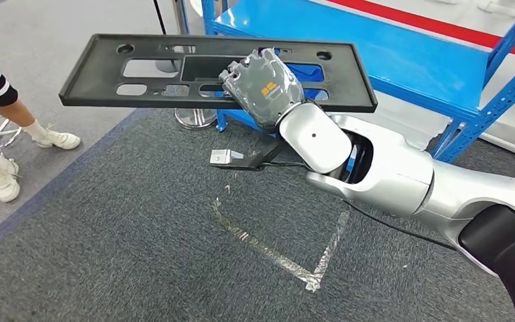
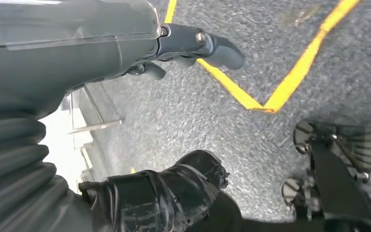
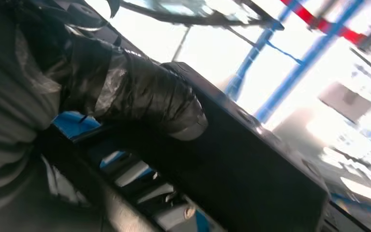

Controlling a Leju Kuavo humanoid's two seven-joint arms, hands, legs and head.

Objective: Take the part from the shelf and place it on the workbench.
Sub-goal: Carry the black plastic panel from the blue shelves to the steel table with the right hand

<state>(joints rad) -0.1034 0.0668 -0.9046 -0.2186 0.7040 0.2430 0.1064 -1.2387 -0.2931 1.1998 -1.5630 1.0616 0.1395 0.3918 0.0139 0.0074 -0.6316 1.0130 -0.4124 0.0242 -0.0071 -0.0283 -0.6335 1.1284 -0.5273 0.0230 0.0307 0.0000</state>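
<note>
I have rt hand [image 1: 263,87] gripping black part [image 1: 174,70] at its near edge, part lifted clear of blue shelf [image 1: 402,60], over carpet. Lt hand [image 2: 193,46] hangs empty, fingers apart. Pickup done; carry + set on table left.

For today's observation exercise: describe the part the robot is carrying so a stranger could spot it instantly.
Start at the blue shelf. In front of it, above the grey carpet, the right hand holds a long, flat black panel. Its many cut-out holes and raised rim set it apart.
</note>
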